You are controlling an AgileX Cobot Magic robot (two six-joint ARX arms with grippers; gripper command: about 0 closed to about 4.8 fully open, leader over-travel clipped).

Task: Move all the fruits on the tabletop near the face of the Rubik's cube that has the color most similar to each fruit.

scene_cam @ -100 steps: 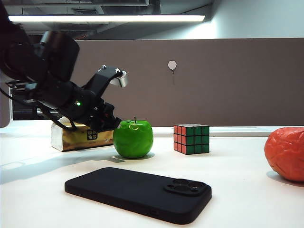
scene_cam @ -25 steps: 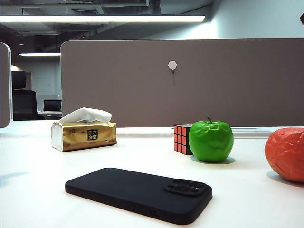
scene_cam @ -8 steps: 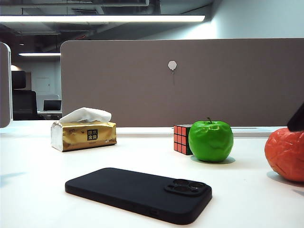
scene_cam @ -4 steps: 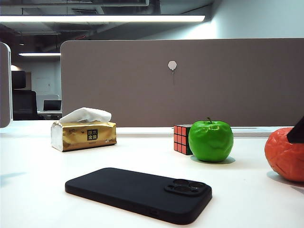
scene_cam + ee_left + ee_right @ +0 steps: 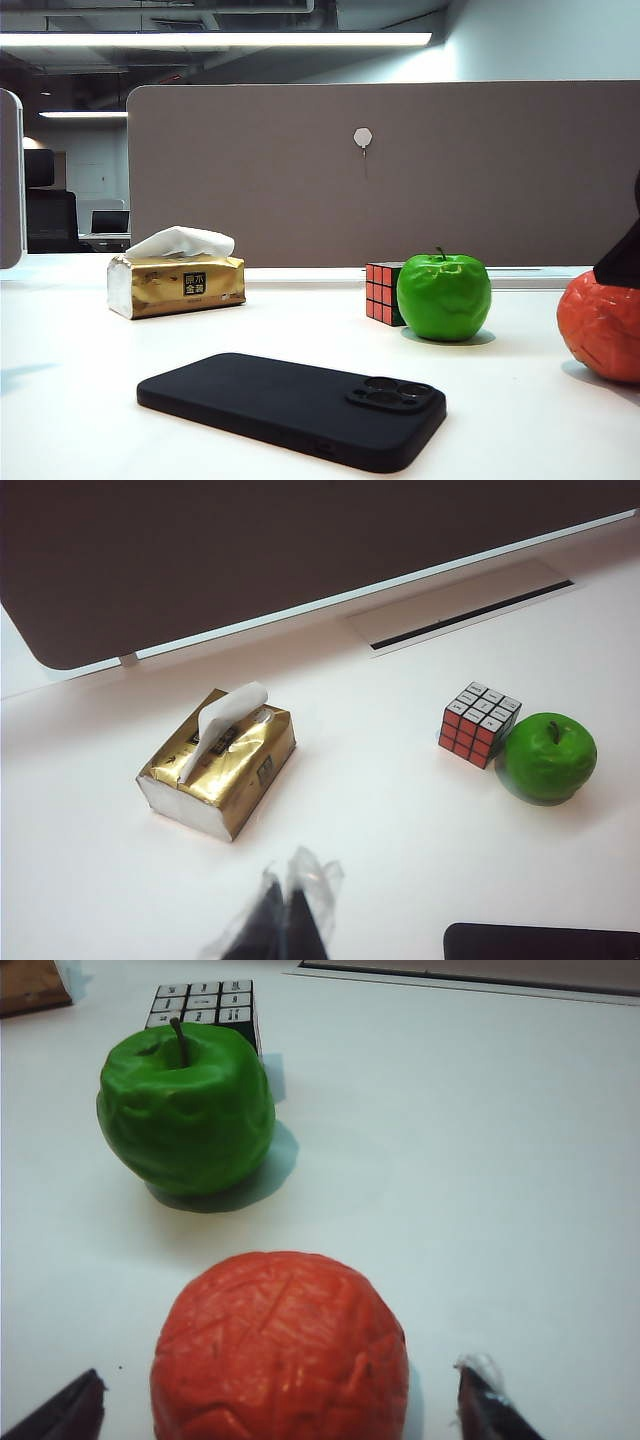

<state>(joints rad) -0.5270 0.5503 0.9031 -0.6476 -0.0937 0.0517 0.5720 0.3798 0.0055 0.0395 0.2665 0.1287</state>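
In the exterior view the green apple (image 5: 444,297) is seen set against the Rubik's cube (image 5: 383,293) at its 3 o'clock, while the orange-red fruit (image 5: 600,325) is left unmoved far right on the tabletop (image 5: 120,400), straddled, not gripped, by the wide-open jaws of the right gripper (image 5: 280,1400); the left gripper (image 5: 285,920) is held high above the tabletop, jaws seemingly closed and empty.

The green apple (image 5: 444,297) blocks most of the Rubik's cube (image 5: 382,292) in the exterior view. The orange-red fruit (image 5: 602,324) runs off the frame edge there, with just a dark sliver of the right end effector (image 5: 285,1400) showing above it. The left end effector (image 5: 285,920) is blurry, cropped, unreadable.
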